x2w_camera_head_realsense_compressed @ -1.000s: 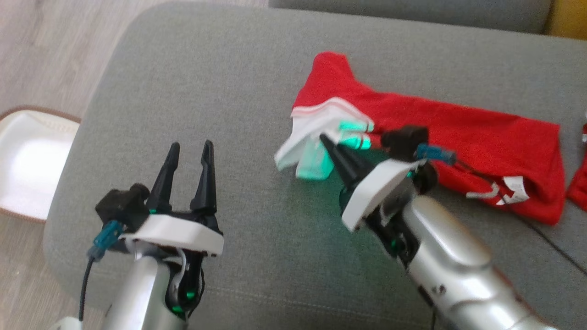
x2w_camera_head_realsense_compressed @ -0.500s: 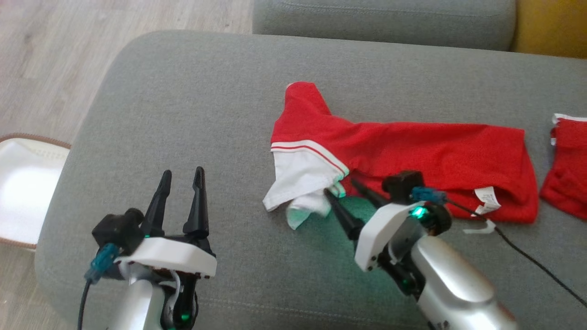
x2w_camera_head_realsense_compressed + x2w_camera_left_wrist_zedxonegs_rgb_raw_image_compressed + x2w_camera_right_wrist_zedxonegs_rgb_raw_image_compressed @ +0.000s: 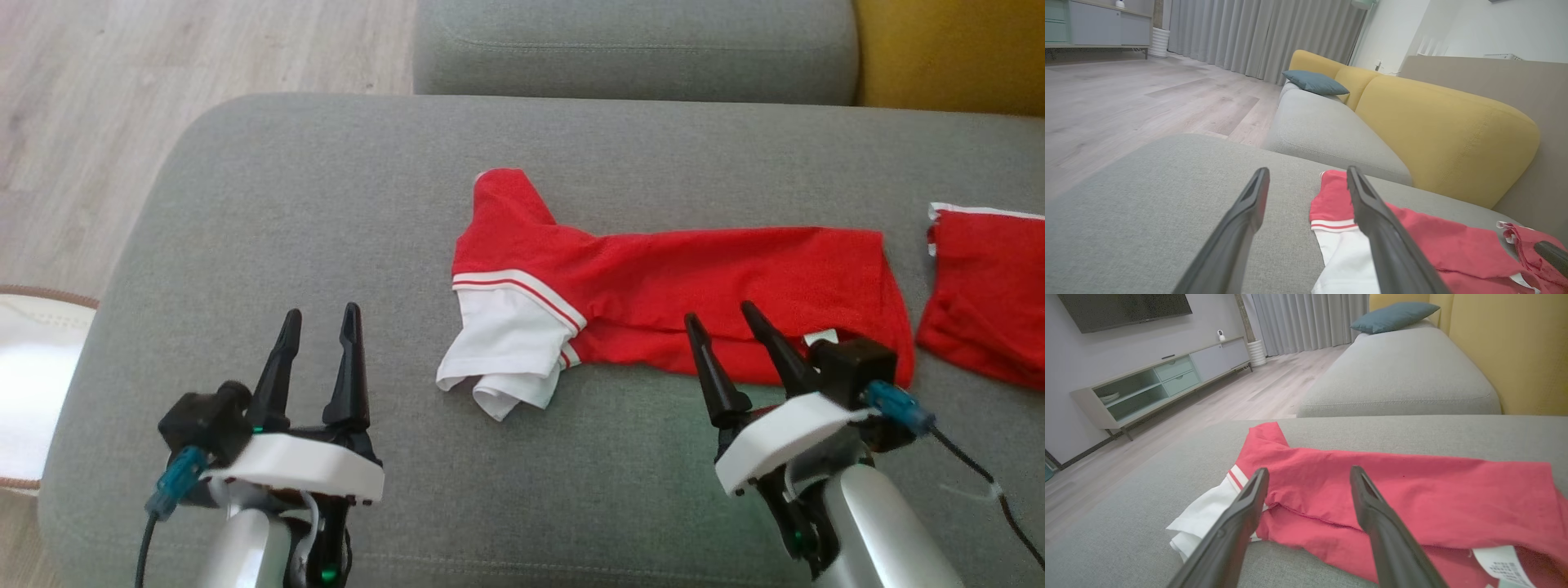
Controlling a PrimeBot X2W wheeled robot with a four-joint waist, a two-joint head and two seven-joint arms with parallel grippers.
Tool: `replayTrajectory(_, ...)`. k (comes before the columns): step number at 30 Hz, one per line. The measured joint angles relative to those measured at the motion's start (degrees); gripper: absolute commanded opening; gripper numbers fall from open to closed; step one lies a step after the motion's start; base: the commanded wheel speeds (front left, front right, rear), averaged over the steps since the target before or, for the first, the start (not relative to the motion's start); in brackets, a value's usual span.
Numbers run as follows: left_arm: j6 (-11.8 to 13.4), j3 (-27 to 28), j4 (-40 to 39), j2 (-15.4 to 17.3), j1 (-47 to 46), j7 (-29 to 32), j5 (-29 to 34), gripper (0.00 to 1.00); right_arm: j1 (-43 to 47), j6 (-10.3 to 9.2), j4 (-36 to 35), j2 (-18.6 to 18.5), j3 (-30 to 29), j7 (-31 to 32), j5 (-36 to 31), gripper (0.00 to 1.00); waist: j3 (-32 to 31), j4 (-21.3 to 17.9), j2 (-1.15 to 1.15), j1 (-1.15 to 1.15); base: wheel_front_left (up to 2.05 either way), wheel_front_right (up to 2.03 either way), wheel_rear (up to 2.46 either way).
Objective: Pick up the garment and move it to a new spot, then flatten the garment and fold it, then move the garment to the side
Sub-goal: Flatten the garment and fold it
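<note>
The garment (image 3: 694, 278) is a red shirt with a white sleeve end (image 3: 506, 359). It lies stretched left to right on the grey sofa cushion (image 3: 326, 204), sleeve end crumpled at its left. My right gripper (image 3: 720, 313) stands open at the garment's near edge, nothing between its fingers. In the right wrist view the right gripper (image 3: 1309, 469) points over the garment (image 3: 1392, 486). My left gripper (image 3: 322, 312) is open over bare cushion, left of the sleeve. In the left wrist view the left gripper (image 3: 1307, 169) is open, the garment (image 3: 1433, 241) to its right.
A second red cloth (image 3: 988, 302) lies at the cushion's right edge. Another grey cushion (image 3: 637, 41) and a yellow backrest (image 3: 947, 57) are behind. A white basket (image 3: 33, 376) sits on the wooden floor at the left, past the cushion's rounded edge.
My right gripper has opened, let go of the white sleeve end and drawn back to the near right. The sleeve has dropped onto the cushion. The head view has shifted.
</note>
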Motion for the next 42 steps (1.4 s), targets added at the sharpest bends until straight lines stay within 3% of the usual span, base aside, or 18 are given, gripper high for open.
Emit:
replayTrajectory(9, -0.6, -0.4, -0.8, 0.0, 0.2, 0.0, 0.0, 1.0, 3.4, 0.0, -7.4, 0.3, 0.1, -1.2, -2.8, 1.0, 1.1, -0.4, 0.0, 0.0, 0.0, 0.0, 0.0)
replayTrajectory(18, -1.0, -2.2, -0.5, 0.0, -1.6, 0.0, -0.1, 1.0, -0.8, 0.0, -2.9, 0.3, 9.1, 1.7, -6.1, 1.0, 4.1, 2.9, 0.0, 0.0, 0.0, 0.0, 0.0)
replayTrajectory(23, -1.0, -2.9, 0.1, 0.0, -2.5, 0.0, -0.7, 1.0, -2.0, 0.0, 3.2, 0.2, 9.2, 5.2, 6.4, 1.0, 5.8, 5.5, 0.0, 0.0, 0.0, 0.0, 0.0)
replayTrajectory(42, -0.5, -3.6, 0.8, 0.0, -4.2, 0.0, -1.1, 1.0, -9.5, 0.0, 12.3, 0.2, 12.9, 3.6, 11.2, 1.0, 8.8, 10.1, 0.0, 0.0, 0.0, 0.0, 0.0)
